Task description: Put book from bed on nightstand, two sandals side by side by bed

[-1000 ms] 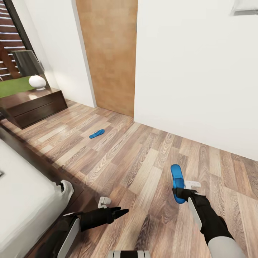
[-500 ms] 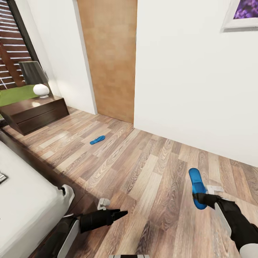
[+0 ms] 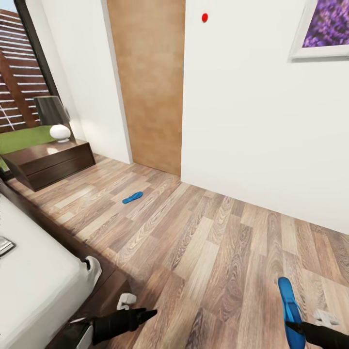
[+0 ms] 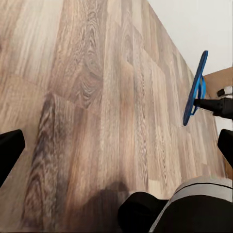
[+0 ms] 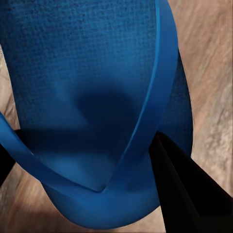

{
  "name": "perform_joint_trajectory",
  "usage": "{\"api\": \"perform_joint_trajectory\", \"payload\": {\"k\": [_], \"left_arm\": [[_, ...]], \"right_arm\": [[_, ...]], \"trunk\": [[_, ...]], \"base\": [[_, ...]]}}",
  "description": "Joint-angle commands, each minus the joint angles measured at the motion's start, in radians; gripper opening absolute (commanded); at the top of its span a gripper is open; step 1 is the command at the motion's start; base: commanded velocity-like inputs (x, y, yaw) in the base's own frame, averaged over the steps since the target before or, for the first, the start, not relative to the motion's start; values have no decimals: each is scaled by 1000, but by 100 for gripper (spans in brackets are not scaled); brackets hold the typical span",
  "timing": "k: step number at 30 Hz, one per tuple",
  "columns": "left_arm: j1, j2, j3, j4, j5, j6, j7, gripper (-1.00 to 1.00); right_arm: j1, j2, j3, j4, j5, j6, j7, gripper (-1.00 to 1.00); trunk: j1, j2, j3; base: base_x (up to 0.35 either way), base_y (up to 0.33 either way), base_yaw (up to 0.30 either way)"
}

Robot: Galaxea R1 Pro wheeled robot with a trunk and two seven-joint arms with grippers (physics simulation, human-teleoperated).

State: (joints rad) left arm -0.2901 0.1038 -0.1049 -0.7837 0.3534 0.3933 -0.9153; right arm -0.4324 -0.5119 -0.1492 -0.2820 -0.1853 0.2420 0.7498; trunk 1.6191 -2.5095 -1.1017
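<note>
One blue sandal (image 3: 132,197) lies flat on the plank floor between the nightstand (image 3: 48,162) and the wooden door. The other sandal (image 3: 290,310) hangs above the floor at the lower right, my right gripper (image 3: 297,326) shut on its strap end. It also appears edge-on in the left wrist view (image 4: 195,90), and up close as a blue sole and strap (image 5: 97,107) between dark fingers (image 5: 187,196). My left gripper (image 3: 145,315) is open and empty, low beside the bed (image 3: 34,286). A small flat thing (image 3: 5,246) on the mattress is cut off; I cannot tell what it is.
A white lamp (image 3: 59,132) stands on the nightstand. The bed's dark frame (image 3: 72,228) runs along the left. A wooden door (image 3: 150,82) and a white wall with a framed picture (image 3: 322,29) close off the far side. A slatted window (image 3: 19,72) is at the far left.
The camera has tilted up, so the room sits lower in view. My right gripper has carried the held sandal right and back toward me. The left gripper has drawn back a little.
</note>
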Motion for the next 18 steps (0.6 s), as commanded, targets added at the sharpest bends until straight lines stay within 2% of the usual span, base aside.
{"api": "perform_joint_trajectory", "payload": {"k": [1,4,7,18], "left_arm": [[-1,3,-4,32,11,-28,0,100],[-1,4,-4,77,11,-77,0,100],[0,4,-5,97,9,-94,0,100],[0,2,-11,127,7,-102,0,100]], "right_arm": [[0,1,-3,9,-9,-4,7,-100],[0,4,-3,21,-9,-28,13,-100],[0,5,-3,25,-10,-52,15,-100],[0,6,-3,62,-10,-88,12,-100]], "trunk": [[-1,0,3],[-2,1,15],[-3,1,26],[-8,4,69]], "base": [[0,0,0],[0,0,0],[0,0,0],[0,0,0]]}}
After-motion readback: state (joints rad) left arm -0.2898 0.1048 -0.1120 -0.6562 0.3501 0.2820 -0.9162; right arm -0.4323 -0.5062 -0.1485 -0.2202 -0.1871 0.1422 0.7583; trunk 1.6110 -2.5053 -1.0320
